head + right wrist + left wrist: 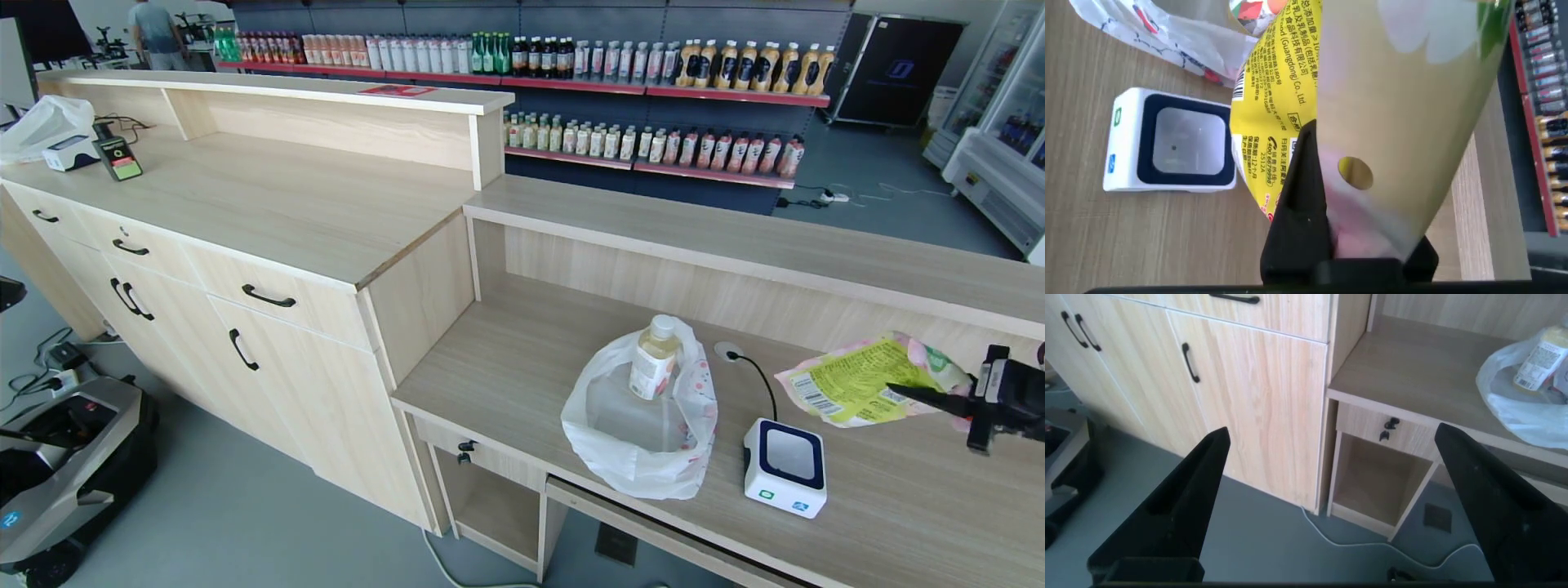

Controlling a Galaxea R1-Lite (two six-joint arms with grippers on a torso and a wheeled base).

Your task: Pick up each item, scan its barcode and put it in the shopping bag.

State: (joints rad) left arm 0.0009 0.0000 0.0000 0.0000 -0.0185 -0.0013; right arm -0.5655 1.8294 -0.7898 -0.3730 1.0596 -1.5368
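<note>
Starting on the left: the left gripper (1333, 433) hangs low over the grey floor in front of the cupboard doors (1249, 400). Its jaws are spread wide with nothing between them.

Moving along the lower counter (506, 359), the shopping bag (629, 457) sits open on the wood. There's already a bottle (655, 359) with a white cap inside, leaning against the bag's back wall.

Just right of the bag is the scanner (785, 467), a little white box with a dark window facing up. A black cable runs from it back to a hole in the counter.

Then on the far right, the right gripper (902, 392) is clamped on one end of a yellow snack packet (857, 380). The packet is held flat-ish off the counter, just beyond and to the right of the scanner, with its barcode end pointing toward the bag.
</note>
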